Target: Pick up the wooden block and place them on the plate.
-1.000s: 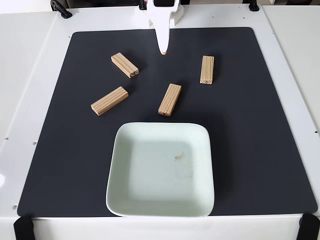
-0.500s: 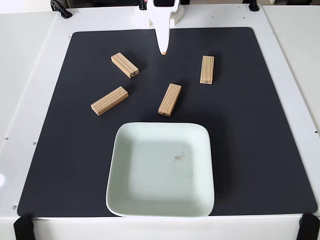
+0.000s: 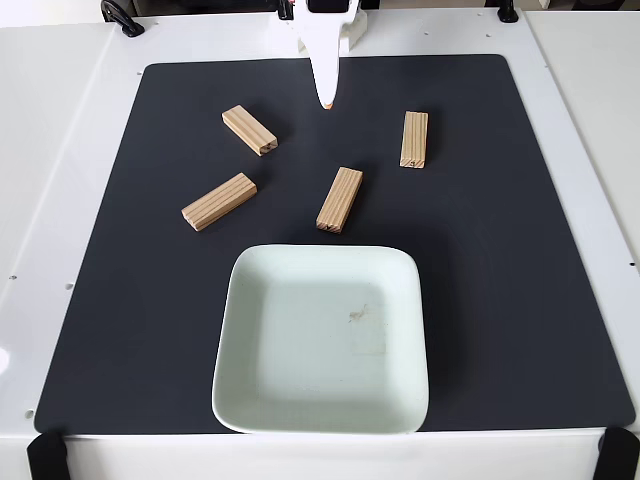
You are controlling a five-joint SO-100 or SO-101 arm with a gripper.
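Going left to right across the black mat [image 3: 500,300] on my white desk [image 3: 60,150] in the fixed view, the first light-tan wooden bar [image 3: 219,201] lies slanted toward the mat's left side, and a second bar of the same kind [image 3: 249,130] sits just above it, angled the other way. My white tool [image 3: 326,104] hangs at the top centre with its tip pointing down at the mat; its fingers look pressed together into one narrow point and it carries nothing. Below it and a little right, the third bar [image 3: 340,199] lies near the top rim of the pale mint-white square plate [image 3: 240,400], whose inside is bare apart from a faint mark. The fourth bar [image 3: 414,138] stands nearly vertical in the picture, off to the right. All four bars are on the mat and none on the plate, so I judge the task at its start. To do this step well I would spread my fingers before descending, turn my wrist so they close across a bar's short width, centre on its middle, and lift clear of the raised rim before letting go.
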